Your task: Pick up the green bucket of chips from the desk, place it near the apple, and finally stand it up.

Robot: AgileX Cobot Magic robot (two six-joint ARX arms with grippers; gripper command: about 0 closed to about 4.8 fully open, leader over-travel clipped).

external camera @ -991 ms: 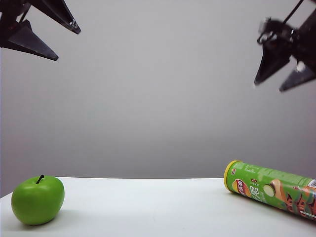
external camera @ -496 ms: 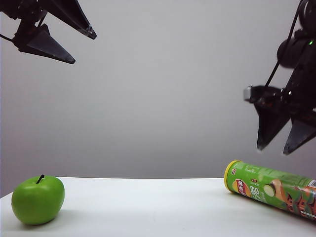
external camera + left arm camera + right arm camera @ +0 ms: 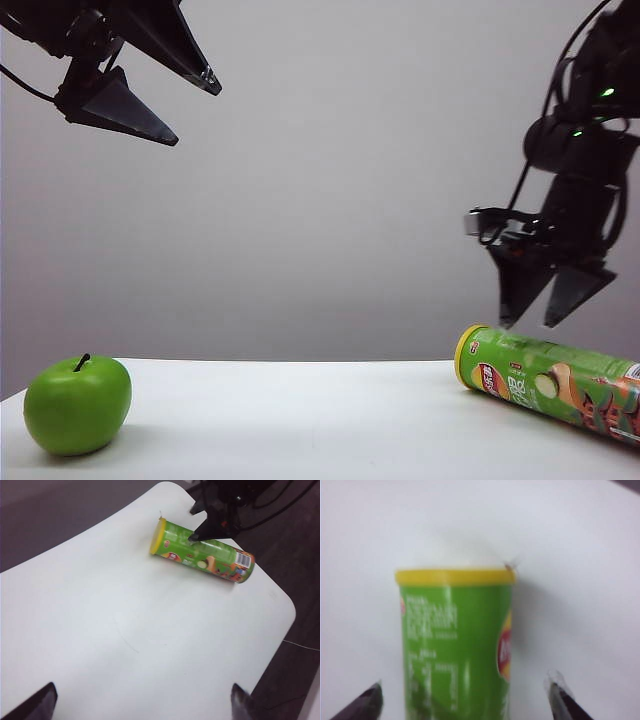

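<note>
We see the can (image 3: 550,385) lying flat on the desk (image 3: 300,420) at four o'clock, apple (image 3: 77,405) at eight. Right gripper (image 3: 545,315) hangs just above it, jaws apart; left gripper (image 3: 195,110) spread wide, high at ten. It's the pickup approach: next, lower and straddle.

A plain grey wall (image 3: 330,200) rises behind the white tabletop (image 3: 300,420); beside the tabletop lies dark floor (image 3: 300,555) (thin cables (image 3: 280,500) trailing across it).
</note>
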